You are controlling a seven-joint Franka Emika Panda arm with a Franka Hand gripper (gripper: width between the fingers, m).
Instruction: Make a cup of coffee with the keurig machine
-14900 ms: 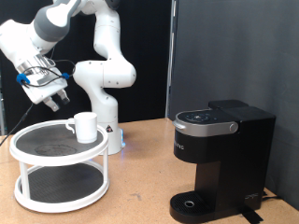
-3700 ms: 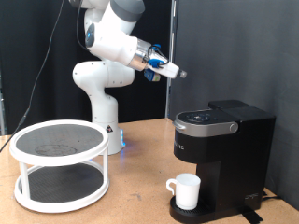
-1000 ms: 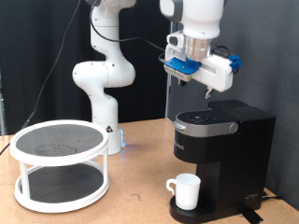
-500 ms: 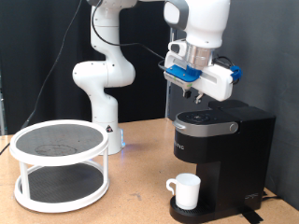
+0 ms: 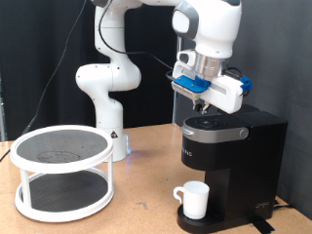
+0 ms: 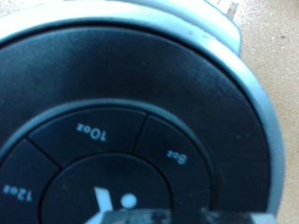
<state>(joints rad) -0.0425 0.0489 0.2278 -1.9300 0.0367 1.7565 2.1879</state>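
Observation:
The black keurig machine (image 5: 239,161) stands at the exterior view's right with its lid down. The white cup (image 5: 195,200) sits on its drip base under the spout. My gripper (image 5: 202,109) points straight down, its fingers together and empty, with the tip just above or touching the round button panel (image 5: 210,124) on the machine's top. The wrist view is filled by that panel (image 6: 121,121), with the 8oz, 10oz and 12oz buttons very close. The blurred fingertips (image 6: 168,217) show at the picture's edge.
A white two-tier round stand (image 5: 60,171) with dark trays stands at the exterior view's left, with nothing on it. The robot's white base (image 5: 107,97) is behind it. A dark curtain hangs behind the wooden table (image 5: 146,205).
The gripper has risen slightly and moved towards the exterior view's right, from near the round stand to the machine's top button panel. The cup has moved from the stand's top tier to the machine's drip base; the machine has not moved.

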